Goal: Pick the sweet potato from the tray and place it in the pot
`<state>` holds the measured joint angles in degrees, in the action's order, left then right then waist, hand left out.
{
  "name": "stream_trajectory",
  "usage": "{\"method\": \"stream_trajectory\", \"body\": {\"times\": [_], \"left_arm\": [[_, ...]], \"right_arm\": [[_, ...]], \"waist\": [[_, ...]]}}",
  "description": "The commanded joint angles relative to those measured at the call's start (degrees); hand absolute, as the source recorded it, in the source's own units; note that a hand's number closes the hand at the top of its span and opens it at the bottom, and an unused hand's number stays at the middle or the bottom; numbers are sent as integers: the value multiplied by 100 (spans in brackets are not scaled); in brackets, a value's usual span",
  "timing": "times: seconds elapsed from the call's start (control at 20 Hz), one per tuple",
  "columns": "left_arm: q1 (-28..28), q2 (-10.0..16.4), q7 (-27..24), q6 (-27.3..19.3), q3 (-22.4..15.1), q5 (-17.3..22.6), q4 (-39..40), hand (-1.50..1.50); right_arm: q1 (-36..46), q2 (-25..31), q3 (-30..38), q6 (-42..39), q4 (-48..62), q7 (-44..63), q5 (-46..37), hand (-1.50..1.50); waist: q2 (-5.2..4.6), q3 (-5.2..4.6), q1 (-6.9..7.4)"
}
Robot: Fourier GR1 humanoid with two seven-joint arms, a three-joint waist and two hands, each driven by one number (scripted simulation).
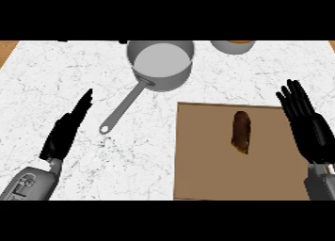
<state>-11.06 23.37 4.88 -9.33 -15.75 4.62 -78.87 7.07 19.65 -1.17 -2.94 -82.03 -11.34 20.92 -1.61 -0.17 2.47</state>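
A brown sweet potato lies lengthwise on the tan tray at the right of the counter. A grey pot with a long handle stands at the back, left of the tray, its handle pointing toward me. My right hand is open, fingers straight, over the tray's right edge, just right of the sweet potato and apart from it. My left hand is open at the left, edge-on with fingers pointing away, beside the handle's end.
A pale round bowl with an orange inside sits at the back right, cut off by the view's top. The white marble counter ends in wood strips at the far left and right.
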Motion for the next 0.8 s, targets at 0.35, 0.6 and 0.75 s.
{"method": "stream_trajectory", "body": {"times": [0.35, 0.6, 0.75], "left_arm": [[376, -436, 103, 415, -217, 453, 151, 0], [327, -597, 200, 605, -198, 706, 229, 0], [377, -524, 182, 733, -76, 835, 219, 0]], "right_arm": [[433, 1759, -825, 2423, 343, 1471, -3909, 150], [776, 440, -1754, 4218, -510, 1483, -5525, -150], [789, -29, -2474, 4442, -553, 2503, -6937, -150]], "waist": [[248, -172, -296], [217, -20, -220], [211, -20, -231]]}}
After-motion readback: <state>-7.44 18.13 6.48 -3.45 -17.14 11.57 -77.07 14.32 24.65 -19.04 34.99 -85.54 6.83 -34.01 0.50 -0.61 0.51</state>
